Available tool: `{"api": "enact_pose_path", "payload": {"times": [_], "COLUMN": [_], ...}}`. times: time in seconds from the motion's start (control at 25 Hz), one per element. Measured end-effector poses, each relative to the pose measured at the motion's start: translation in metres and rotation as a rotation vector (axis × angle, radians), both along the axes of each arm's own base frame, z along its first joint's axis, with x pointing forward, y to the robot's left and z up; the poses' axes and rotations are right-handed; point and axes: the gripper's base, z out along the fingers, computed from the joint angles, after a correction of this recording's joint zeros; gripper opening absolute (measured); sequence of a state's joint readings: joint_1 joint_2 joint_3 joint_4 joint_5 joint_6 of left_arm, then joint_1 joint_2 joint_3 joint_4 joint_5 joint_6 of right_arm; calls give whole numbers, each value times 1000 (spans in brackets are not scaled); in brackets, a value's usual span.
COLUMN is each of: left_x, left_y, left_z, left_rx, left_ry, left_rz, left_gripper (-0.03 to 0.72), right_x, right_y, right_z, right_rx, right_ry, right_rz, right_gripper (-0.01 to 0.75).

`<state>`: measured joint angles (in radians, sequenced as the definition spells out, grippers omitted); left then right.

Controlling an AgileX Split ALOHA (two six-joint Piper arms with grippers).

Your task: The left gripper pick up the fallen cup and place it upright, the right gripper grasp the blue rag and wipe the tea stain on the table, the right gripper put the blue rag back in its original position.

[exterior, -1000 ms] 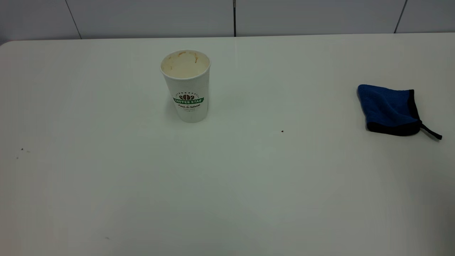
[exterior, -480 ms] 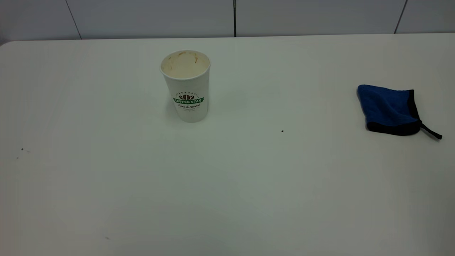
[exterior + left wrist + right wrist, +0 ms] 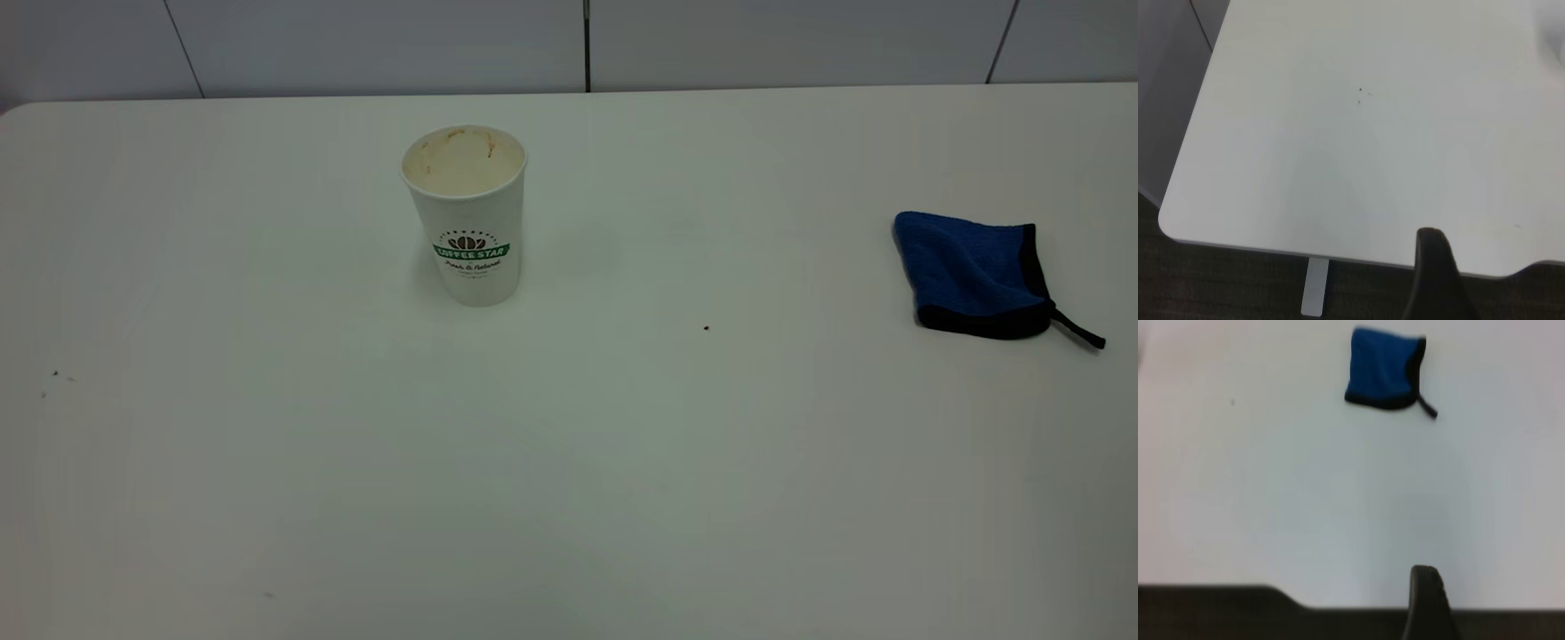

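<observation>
"COFFEE STAR" is printed on a green banner on the cup (image 3: 466, 213), which stands upright on the table (image 3: 569, 462) — brown stains mark its cream inside. A dark speck (image 3: 706, 328) lies between it and the blue rag (image 3: 973, 274), folded, black-edged, well apart at the right. Of each gripper — left gripper (image 3: 1436, 277), right gripper (image 3: 1426, 603) — only one dark finger is seen; whether the jaws are apart cannot be told.
</observation>
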<state>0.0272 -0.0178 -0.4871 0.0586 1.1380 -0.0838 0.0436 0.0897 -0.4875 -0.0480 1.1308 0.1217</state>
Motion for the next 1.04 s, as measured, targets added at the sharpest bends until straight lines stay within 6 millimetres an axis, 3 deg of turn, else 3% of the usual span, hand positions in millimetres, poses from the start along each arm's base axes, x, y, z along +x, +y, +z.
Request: {"api": "enact_pose_path", "payload": {"times": [0.16,0.6,1.04], "left_x": [0,0,0], "left_y": [0,0,0], "left_z": [0,0,0], "left_rx": [0,0,1], "left_ry": [0,0,0], "left_rz": [0,0,-1], "left_gripper": [499,499,499], "right_x": [-16,-16,-16], "right_y": [-1,-1,-1], "right_z": [-1,-1,-1], "right_rx": [6,6,6], "right_ry": [-96,-94,-94], "right_rz": [-3,-12,-14], "right_gripper": [532,532,485]}}
